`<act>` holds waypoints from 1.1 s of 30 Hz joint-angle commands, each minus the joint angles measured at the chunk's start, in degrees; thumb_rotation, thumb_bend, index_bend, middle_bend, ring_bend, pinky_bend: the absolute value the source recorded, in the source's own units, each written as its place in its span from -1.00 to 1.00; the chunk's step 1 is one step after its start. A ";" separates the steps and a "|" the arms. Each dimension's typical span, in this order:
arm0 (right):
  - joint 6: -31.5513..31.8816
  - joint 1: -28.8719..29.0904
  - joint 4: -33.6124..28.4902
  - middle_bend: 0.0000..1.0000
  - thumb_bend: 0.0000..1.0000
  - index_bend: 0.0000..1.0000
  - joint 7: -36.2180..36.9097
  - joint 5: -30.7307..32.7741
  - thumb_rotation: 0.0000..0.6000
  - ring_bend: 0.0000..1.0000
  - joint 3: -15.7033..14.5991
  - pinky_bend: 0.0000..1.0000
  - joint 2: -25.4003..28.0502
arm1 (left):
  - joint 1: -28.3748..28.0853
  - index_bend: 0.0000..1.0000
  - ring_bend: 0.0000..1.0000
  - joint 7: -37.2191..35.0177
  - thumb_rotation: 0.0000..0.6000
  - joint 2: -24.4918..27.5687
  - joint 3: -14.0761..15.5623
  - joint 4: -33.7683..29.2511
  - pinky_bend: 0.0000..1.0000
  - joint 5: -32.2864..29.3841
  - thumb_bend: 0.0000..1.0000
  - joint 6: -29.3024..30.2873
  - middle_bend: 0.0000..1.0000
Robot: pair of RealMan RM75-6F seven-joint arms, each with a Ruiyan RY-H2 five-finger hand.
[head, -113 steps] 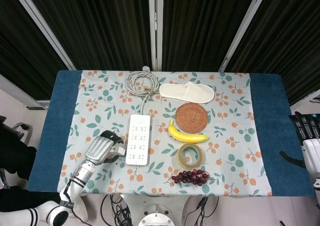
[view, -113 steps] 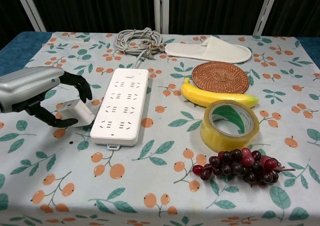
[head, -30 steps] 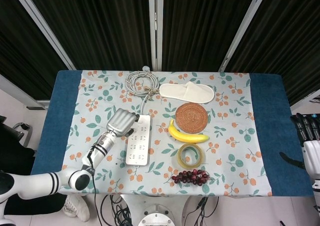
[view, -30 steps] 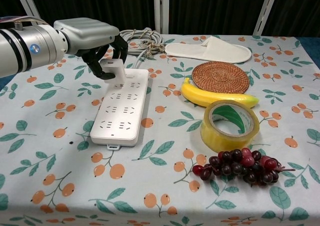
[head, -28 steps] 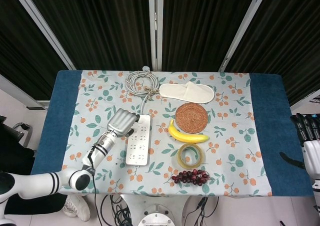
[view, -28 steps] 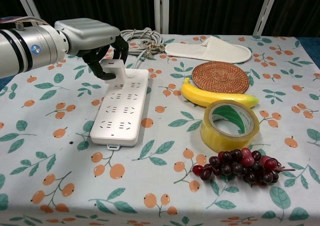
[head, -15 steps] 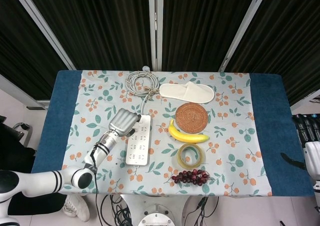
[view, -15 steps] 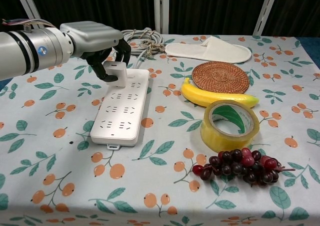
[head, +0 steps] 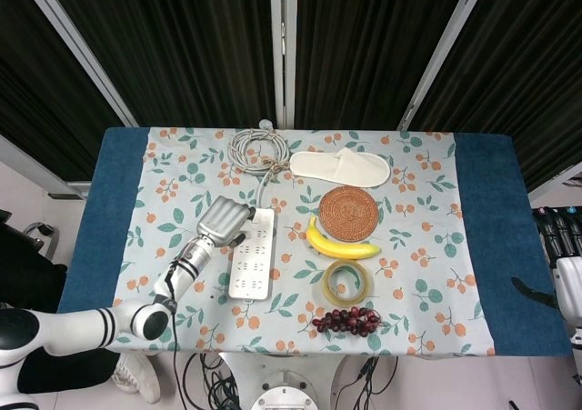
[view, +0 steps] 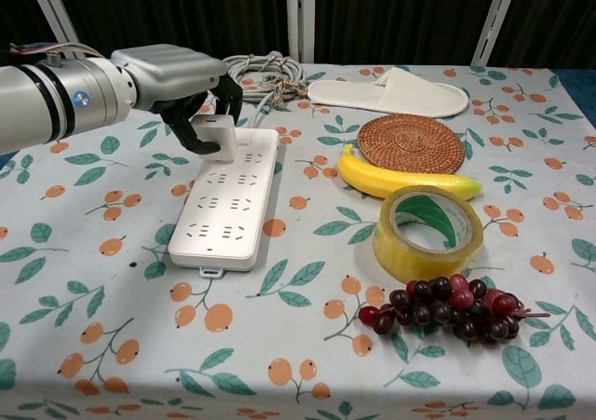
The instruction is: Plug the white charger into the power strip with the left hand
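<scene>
The white power strip lies lengthwise on the floral cloth, its grey cable coiled at the far end. My left hand holds the white charger against the strip's far left corner, fingers curled around it. Whether the charger's prongs are in a socket is hidden. In the head view only, my right hand hangs off the table's right edge, holding nothing.
Right of the strip lie a banana, a woven coaster, a roll of yellow tape and dark grapes. A white slipper sits at the back. Blue cloth borders both table ends.
Since 3.8 s ago my left hand carried the charger from the cloth left of the strip up to the strip's far end. In the last second it lowered slightly onto the strip.
</scene>
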 commanded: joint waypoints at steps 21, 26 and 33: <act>-0.28 0.02 -0.23 -1.00 -0.95 -1.00 -0.33 0.28 1.00 -1.00 0.14 -1.00 0.02 | 0.78 0.03 0.13 -1.21 1.00 -0.10 0.94 -0.21 0.37 1.73 -0.16 1.77 0.33; -0.38 0.05 -0.06 -1.00 -0.95 -1.00 -0.10 0.24 1.00 -1.00 0.10 -1.00 -0.13 | 0.89 -0.49 -0.28 0.76 1.00 0.71 0.89 -2.23 0.19 -0.14 -0.42 2.54 -0.18; -0.25 -0.04 0.28 -1.00 -0.95 -1.00 0.43 0.22 1.00 -1.00 0.10 -1.00 -0.20 | 1.72 -0.72 -0.73 2.03 1.00 2.15 1.06 -5.76 -0.38 -0.77 -0.60 4.87 -0.58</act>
